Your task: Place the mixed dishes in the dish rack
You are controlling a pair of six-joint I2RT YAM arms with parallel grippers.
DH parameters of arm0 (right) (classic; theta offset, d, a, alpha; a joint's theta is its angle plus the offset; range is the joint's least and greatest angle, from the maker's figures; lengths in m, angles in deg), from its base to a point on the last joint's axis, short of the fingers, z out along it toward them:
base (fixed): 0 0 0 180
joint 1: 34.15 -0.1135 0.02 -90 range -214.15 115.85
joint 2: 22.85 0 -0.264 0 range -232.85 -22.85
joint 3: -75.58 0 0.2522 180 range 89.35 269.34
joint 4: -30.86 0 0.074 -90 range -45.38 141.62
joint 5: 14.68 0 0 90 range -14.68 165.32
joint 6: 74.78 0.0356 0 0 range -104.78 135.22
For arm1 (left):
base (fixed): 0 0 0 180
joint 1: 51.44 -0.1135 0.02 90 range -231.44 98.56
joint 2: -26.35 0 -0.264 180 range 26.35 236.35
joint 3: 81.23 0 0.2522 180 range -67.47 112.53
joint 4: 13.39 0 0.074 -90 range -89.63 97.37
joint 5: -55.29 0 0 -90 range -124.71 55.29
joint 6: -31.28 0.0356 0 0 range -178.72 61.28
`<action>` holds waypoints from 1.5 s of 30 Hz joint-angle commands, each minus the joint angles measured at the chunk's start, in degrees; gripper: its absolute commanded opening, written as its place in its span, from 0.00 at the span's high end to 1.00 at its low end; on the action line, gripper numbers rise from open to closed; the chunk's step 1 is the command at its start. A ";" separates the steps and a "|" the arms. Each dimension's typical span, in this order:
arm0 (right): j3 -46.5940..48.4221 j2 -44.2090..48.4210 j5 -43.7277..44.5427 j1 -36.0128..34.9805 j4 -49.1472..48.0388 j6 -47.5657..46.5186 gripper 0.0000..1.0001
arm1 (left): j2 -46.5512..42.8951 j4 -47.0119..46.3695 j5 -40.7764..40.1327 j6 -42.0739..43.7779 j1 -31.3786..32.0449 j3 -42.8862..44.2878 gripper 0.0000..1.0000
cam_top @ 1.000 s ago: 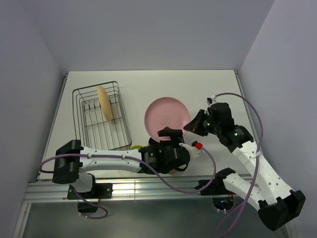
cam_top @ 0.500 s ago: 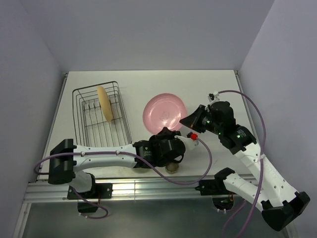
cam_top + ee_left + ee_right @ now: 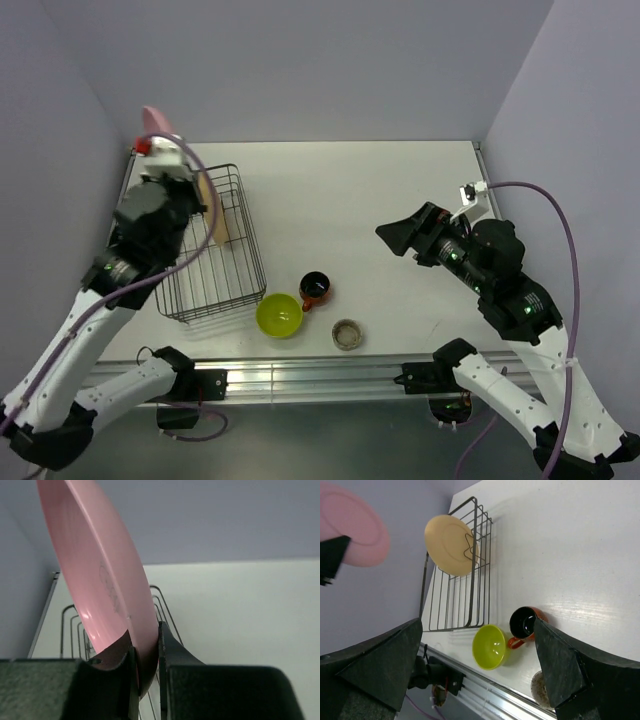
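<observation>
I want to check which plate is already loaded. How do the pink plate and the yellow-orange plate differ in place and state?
The pink plate is clamped by its rim in the left gripper, raised in the air. The yellow-orange plate stands inside the dish rack, and no gripper touches it. So the yellow-orange plate is loaded and the pink plate is not yet. Both are round, similar in shape, and turned on edge.

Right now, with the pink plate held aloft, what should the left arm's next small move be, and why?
Probably lower the pink plate edge-first into a free slot of the dish rack. The left gripper pinches its rim, holding it on edge above the rack, where the yellow plate already stands upright.
</observation>
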 commanded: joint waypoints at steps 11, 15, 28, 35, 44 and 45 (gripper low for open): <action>-3.47 0.27 0.09 0.02 -1.63 -2.58 0.00 | 4.34 -1.27 54.21 -20.87 -46.21 -2.37 1.00; -4.62 0.18 -0.26 -0.07 -2.50 -2.75 0.00 | 6.80 -1.71 56.78 -21.14 -46.65 -4.74 1.00; -9.63 0.53 -2.72 -0.07 -5.32 -2.58 0.00 | 12.69 2.69 61.00 -16.75 -48.59 -4.75 1.00; -10.15 0.44 -2.72 0.02 -5.49 -2.66 0.00 | 11.99 1.98 61.27 -16.57 -48.94 -6.68 1.00; -11.30 0.36 -3.51 0.02 -6.46 -2.40 0.00 | 14.27 2.86 63.38 -15.52 -49.12 -7.65 1.00; -11.38 0.35 -3.43 0.02 -6.37 -2.58 0.00 | 15.06 2.86 64.86 -15.43 -49.12 -7.65 1.00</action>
